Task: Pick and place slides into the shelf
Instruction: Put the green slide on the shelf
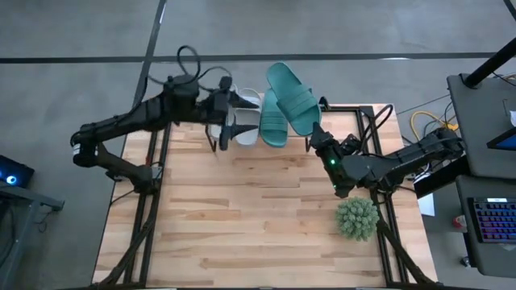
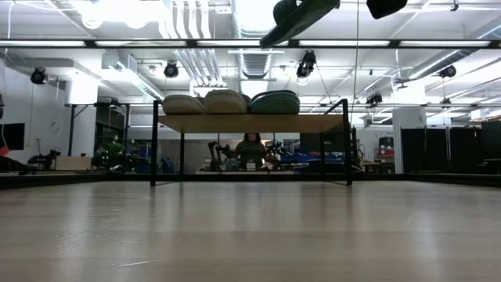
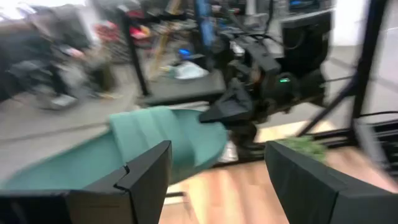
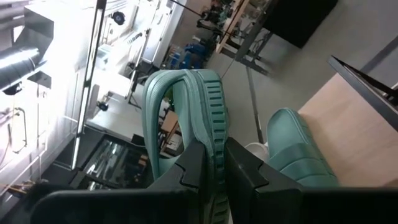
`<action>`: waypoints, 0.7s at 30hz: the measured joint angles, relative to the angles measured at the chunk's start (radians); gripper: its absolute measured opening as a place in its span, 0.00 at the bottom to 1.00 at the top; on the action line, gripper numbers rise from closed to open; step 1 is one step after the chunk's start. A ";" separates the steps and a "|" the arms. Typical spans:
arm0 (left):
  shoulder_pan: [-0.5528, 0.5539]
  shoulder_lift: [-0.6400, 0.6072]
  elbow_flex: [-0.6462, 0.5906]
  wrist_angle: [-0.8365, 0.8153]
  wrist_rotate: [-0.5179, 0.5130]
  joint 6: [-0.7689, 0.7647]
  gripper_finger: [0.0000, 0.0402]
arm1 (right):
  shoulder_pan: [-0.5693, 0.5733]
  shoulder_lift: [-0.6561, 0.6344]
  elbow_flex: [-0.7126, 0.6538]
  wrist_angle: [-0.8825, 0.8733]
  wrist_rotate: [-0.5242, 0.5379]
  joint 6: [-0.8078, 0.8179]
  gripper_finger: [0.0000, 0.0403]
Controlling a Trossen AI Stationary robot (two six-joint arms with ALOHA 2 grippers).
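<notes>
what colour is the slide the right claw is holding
Teal green; the slide in the right claw shows best in the right wrist view.

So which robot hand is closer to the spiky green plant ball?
The right. The right gripper, shut on a teal slide, is just up-left of the plant ball. The left gripper, open, is across the table by the white slides.

Four slides show: two teal, one (image 1: 292,95) clamped in the right pincer (image 1: 314,134) and one (image 1: 273,122) just beside it, and two pale ones (image 1: 246,119) beneath the left pincer (image 1: 225,127). There is one shelf (image 2: 250,124) and one plant ball (image 1: 357,217).
</notes>
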 joint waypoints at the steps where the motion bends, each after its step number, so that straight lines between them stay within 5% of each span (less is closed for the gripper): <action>1: 0.017 0.019 0.030 -0.030 0.049 -0.019 0.60 | 0.002 0.000 0.000 0.000 0.000 -0.004 0.07; 12: 0.171 0.217 0.311 -0.222 0.403 -0.150 0.60 | 0.021 0.000 0.000 0.000 -0.001 -0.059 0.07; 21: 0.275 0.292 0.338 -0.227 0.606 -0.290 0.60 | 0.033 0.000 0.000 0.000 -0.001 -0.106 0.07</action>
